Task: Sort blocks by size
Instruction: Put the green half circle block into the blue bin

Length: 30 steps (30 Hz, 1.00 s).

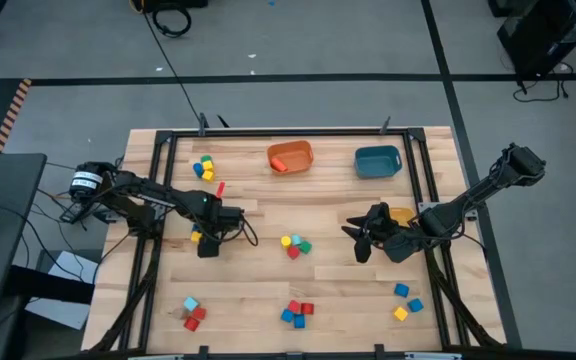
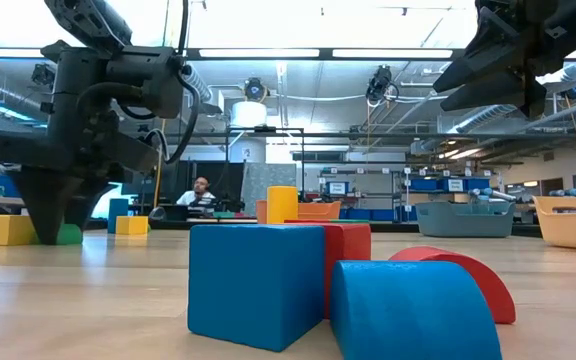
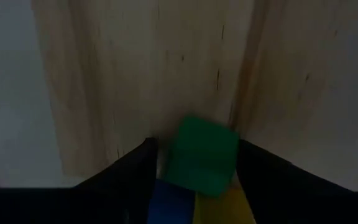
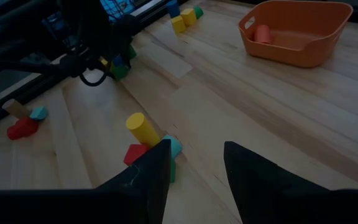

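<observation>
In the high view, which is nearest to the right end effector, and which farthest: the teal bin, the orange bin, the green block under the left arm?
From the right end effector:
1. Teal bin, at the table's far edge.
2. Orange bin, farther left along that edge.
3. Green block, across the table, between the left end effector's fingers.

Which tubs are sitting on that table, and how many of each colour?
orange bin: 1
teal bin: 1
yellow bin, partly hidden: 1
Total: 3
</observation>
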Each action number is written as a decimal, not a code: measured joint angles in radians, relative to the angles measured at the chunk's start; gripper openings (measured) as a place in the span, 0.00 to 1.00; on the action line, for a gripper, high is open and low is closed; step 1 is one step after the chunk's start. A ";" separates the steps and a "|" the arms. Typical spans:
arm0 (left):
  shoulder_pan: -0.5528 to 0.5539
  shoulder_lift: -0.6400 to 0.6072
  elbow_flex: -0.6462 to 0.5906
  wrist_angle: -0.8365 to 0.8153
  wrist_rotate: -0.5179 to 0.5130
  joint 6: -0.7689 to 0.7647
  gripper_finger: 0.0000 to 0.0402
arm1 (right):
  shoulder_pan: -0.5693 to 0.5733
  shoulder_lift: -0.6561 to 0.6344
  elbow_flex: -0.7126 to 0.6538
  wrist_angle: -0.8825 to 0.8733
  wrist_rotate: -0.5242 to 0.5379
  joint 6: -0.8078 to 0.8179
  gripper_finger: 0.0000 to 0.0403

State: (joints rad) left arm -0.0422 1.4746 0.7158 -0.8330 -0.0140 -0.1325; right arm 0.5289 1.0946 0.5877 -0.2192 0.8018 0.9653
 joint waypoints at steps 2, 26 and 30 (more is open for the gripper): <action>0.000 0.000 0.000 0.000 0.000 0.000 0.48 | 0.000 0.000 0.000 0.000 0.000 0.000 0.40; 0.000 -0.002 0.000 0.003 0.006 -0.082 0.44 | 0.000 0.000 0.000 0.001 0.000 0.000 0.41; 0.000 -0.003 0.000 0.006 0.014 -0.086 0.33 | 0.000 0.000 0.000 0.001 0.001 0.000 0.40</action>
State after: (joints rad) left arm -0.0421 1.4715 0.7162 -0.8268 0.0000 -0.2188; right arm 0.5289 1.0946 0.5877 -0.2180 0.8030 0.9657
